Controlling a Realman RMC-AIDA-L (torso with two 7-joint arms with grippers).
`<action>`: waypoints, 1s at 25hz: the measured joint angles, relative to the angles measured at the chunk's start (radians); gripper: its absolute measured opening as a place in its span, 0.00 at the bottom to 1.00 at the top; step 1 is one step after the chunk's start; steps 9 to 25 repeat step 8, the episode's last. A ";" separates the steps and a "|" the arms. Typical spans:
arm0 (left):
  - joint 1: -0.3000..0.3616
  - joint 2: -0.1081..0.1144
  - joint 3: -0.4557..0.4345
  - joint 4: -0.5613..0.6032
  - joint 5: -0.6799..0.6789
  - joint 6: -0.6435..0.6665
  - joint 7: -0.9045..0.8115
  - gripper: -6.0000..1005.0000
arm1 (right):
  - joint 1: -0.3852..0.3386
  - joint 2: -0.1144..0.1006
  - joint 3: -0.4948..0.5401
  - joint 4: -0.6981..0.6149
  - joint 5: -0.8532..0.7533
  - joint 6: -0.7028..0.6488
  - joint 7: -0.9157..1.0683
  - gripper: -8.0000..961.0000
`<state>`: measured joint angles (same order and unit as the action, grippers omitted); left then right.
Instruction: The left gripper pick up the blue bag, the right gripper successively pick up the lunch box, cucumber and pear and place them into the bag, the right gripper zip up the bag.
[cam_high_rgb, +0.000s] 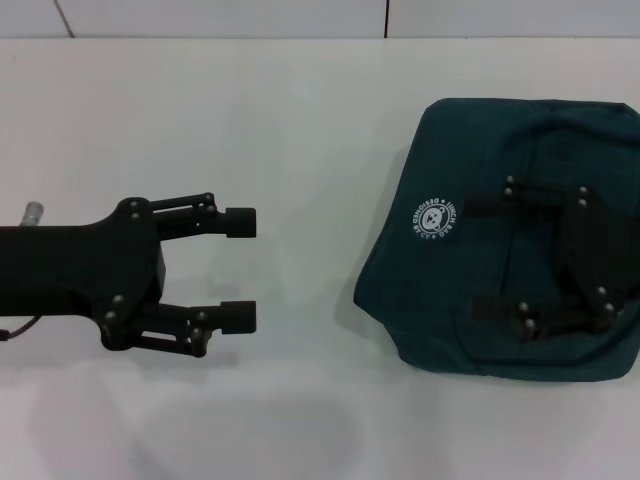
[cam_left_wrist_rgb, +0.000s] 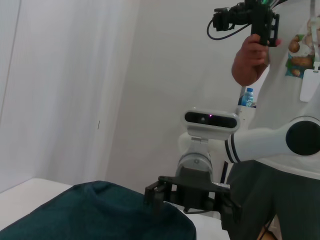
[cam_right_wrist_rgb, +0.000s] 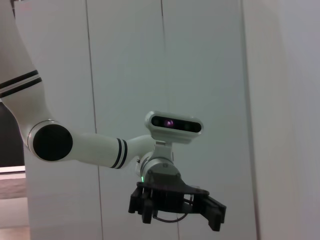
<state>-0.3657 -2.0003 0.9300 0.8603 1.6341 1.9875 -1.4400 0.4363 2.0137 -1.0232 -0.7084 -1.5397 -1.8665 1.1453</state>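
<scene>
The blue bag lies flat on the white bench, at its right side. The right gripper hovers over the bag, its 2 fingers spread wide, holding nothing. The left gripper hangs well apart at left, fingers wide and empty.

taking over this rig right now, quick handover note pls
Left pincer: open, holding nothing, over the white table, beside the bag.
Right pincer: open, spread above the dark teal fabric lunch bag, which lies on the table, not lifted.
Lunch box, cucumber, pear: not in view.
Done or left: the bag's contents and zipper cannot be seen; check them first.
</scene>
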 joint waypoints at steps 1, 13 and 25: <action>0.000 0.000 0.000 0.000 0.001 0.000 0.000 0.89 | 0.006 0.000 0.000 0.003 -0.001 0.000 0.001 0.93; -0.010 0.005 -0.002 0.000 0.003 0.001 0.000 0.89 | 0.025 0.000 -0.002 0.009 -0.001 0.004 0.001 0.93; -0.010 0.005 -0.002 0.000 0.003 0.001 0.000 0.89 | 0.025 0.000 -0.002 0.009 -0.001 0.004 0.001 0.93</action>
